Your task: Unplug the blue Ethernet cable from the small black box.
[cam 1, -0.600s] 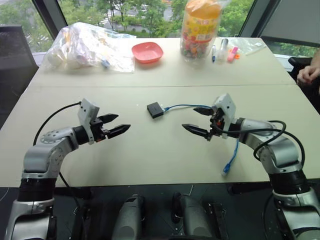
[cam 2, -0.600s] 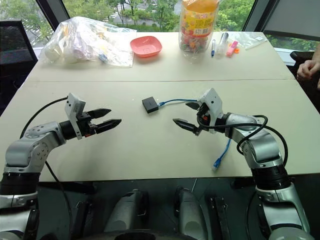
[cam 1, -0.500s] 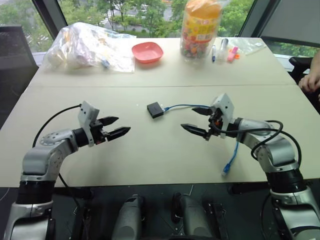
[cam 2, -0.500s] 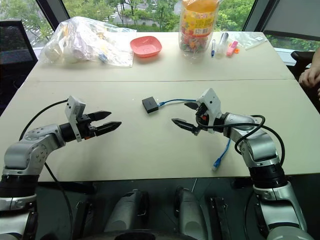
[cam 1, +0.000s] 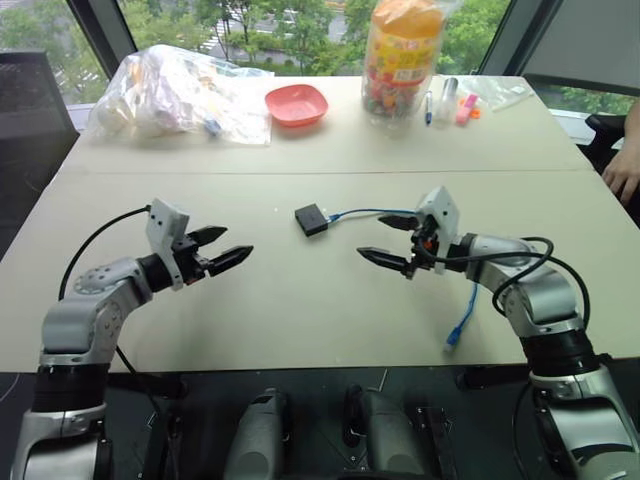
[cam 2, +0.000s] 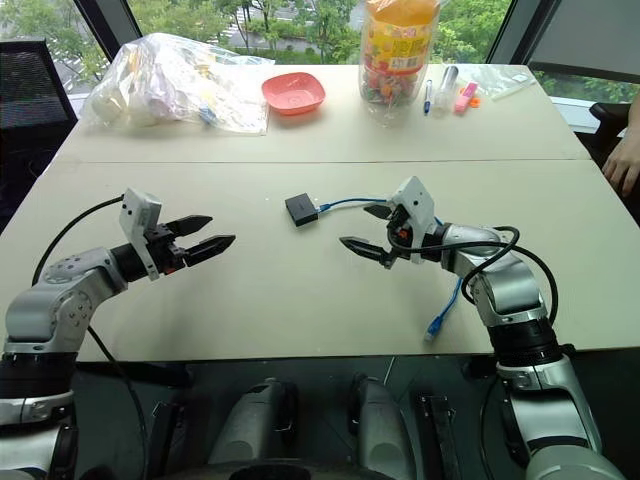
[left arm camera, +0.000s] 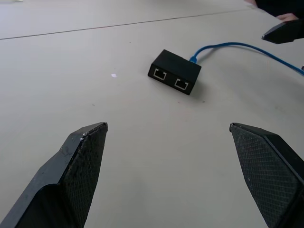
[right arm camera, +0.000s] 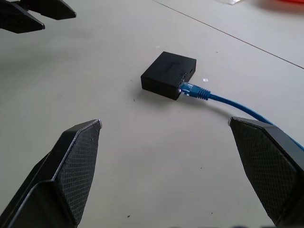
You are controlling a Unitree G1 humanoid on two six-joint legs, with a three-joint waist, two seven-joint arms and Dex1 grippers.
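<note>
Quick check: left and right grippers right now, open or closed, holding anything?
Left gripper: open, holding nothing.
Right gripper: open, holding nothing.

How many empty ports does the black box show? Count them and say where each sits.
2, side by side on the face of the small black box turned toward the left tool, opposite the side where the blue Ethernet cable plugs in. Other sides may hide more.

head overhead, wrists close, sharing box (left arm camera: 175, 78)
</note>
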